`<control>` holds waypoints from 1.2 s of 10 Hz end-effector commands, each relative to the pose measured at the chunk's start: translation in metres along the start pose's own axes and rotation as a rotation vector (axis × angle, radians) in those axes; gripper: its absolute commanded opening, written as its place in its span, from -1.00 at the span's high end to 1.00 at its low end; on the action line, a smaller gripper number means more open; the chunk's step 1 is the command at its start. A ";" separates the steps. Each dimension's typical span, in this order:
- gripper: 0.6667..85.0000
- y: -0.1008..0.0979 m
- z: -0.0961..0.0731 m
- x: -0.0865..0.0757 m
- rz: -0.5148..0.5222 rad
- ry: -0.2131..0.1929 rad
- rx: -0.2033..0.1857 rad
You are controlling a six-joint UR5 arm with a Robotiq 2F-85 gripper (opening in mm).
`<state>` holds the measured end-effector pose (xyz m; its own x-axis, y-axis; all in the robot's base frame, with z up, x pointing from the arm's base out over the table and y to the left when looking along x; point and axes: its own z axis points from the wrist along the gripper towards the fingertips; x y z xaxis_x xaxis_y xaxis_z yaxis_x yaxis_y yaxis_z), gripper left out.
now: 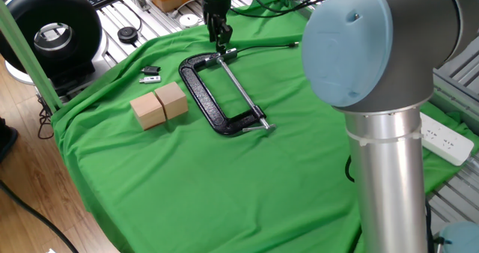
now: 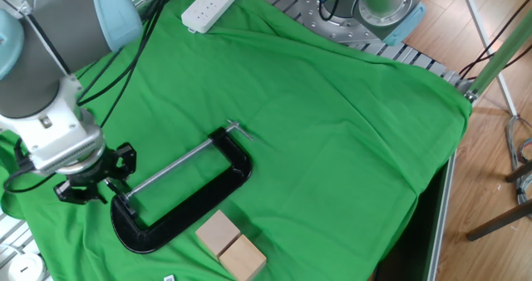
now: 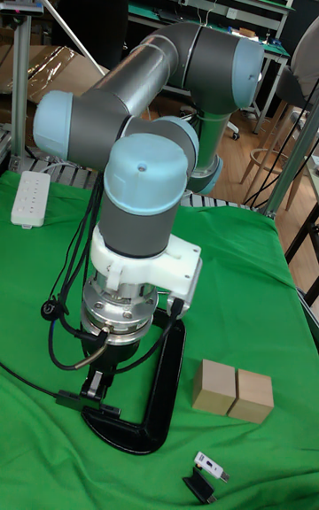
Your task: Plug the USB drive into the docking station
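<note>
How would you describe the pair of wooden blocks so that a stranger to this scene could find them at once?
Start at the green cloth over the table, then find the large black C-clamp lying flat on it. Beside the clamp's curved frame sit the wooden blocks, two pale tan cubes touching each other, the only light wooden things there.

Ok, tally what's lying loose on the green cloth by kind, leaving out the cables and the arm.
Light wooden cube blocks: 2
Black metal C-clamp: 1
Small black and silver pieces beside the blocks: 2
White power strip at the cloth's edge: 1
Total: 6
</note>
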<state>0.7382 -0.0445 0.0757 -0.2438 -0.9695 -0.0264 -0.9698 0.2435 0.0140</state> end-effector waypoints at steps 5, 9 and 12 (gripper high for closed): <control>0.18 -0.004 -0.080 0.005 0.120 0.009 0.003; 0.98 0.002 -0.096 0.018 0.440 0.032 0.035; 0.98 0.006 -0.102 -0.001 1.031 -0.060 0.013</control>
<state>0.7343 -0.0599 0.1682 -0.7426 -0.6696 -0.0135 -0.6694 0.7428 -0.0130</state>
